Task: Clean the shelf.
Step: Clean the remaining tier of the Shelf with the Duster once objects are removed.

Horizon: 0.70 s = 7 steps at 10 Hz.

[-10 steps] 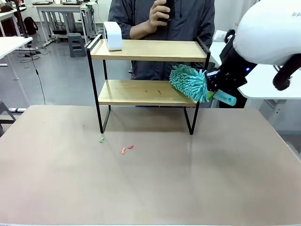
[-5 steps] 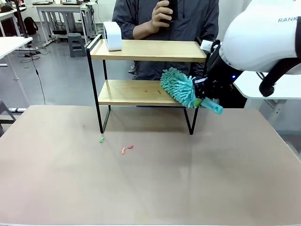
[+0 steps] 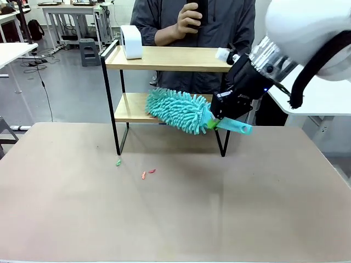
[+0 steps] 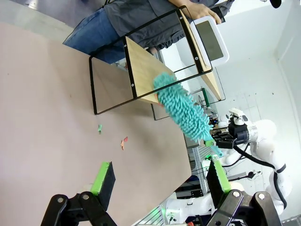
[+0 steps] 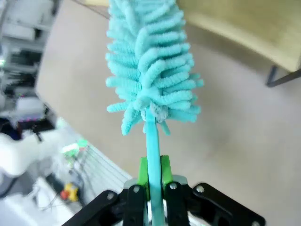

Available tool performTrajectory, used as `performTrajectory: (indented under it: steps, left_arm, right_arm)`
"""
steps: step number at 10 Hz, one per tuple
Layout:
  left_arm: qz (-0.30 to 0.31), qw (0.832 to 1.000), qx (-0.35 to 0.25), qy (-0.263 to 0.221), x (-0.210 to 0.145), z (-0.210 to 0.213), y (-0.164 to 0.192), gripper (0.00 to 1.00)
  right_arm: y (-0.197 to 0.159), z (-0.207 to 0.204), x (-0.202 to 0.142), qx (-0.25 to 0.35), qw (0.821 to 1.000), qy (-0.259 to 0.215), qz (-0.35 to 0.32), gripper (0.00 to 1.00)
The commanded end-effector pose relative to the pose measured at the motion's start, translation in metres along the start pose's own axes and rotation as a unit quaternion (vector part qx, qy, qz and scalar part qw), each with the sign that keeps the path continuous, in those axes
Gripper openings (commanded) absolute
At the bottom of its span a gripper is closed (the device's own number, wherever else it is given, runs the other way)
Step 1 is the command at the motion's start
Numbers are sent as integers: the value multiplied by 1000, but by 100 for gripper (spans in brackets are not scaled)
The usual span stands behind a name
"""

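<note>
1. The shelf (image 3: 170, 57) stood at the far side of the counter (image 3: 175, 219), near its middle, with a person behind it holding a dark object in one hand (image 3: 189, 19).
2. The right fingers (image 3: 216, 119) were clamped on the handle of a teal duster (image 3: 178, 109), just in front of the shelf's near right leg and level with the lower board.
3. From those fingers, the duster's fluffy head reached left across the near edge of the lower board; whether it touched the wood could not be told.
4. Seen from the right wrist, the handle ran straight up between the right fingers (image 5: 154, 172) to the duster (image 5: 150, 70), with a board of the shelf (image 5: 244, 33) beyond it.
5. The left fingers (image 4: 160, 181) were spread wide and held nothing, well apart from the shelf (image 4: 141, 66), which lay across the counter from them with the duster (image 4: 181, 106) at its edge.
6. A white device (image 3: 131, 41) sat at the left end of the top board.
7. Small orange scraps (image 3: 148, 173) and a green scrap (image 3: 118, 162) lay on the counter near the shelf's near left leg.
</note>
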State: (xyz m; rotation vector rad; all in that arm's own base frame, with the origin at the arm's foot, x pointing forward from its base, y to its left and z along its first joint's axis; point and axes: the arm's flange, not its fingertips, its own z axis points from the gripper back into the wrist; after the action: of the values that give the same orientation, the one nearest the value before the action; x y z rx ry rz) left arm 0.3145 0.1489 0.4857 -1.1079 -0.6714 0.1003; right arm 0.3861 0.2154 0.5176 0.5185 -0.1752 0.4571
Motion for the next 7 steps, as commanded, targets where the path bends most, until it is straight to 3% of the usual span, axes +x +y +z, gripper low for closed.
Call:
performTrajectory:
  steps: [1,4,7]
  left_arm:
    - [-10,1000,-11,-8,0,-1,-1,100]
    - [-10,1000,-11,-8,0,-1,-1,100]
    - [-10,1000,-11,-8,0,-1,-1,100]
  right_arm:
    - [-20,19,-5,73,989,80,97,12]
    - [-50,49,-25,212,965,67,142,12]
    - [-69,79,-57,275,947,61,153,12]
